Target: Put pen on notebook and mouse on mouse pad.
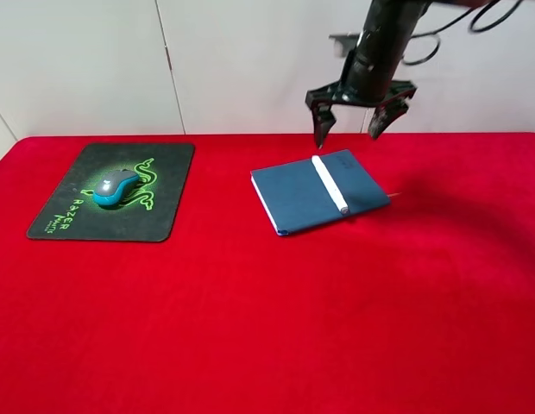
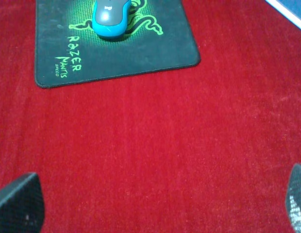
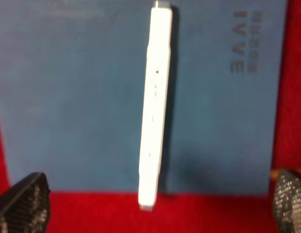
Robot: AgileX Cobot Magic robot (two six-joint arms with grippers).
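The white pen (image 1: 330,184) lies across the dark blue notebook (image 1: 302,194) in the middle of the red table; the right wrist view shows the pen (image 3: 155,107) resting on the notebook's cover (image 3: 82,97). My right gripper (image 1: 352,121) hangs open above the notebook's far edge, holding nothing, its fingertips (image 3: 24,201) spread wide. The grey and blue mouse (image 1: 115,187) sits on the black Razer mouse pad (image 1: 69,211) at the left. In the left wrist view, the mouse (image 2: 110,17) sits on the pad (image 2: 155,53), and my left gripper (image 2: 158,201) is open over bare cloth.
A red cloth (image 1: 267,328) covers the whole table. White cabinet doors (image 1: 207,60) stand behind the far edge. A corner of the notebook (image 2: 291,9) shows in the left wrist view.
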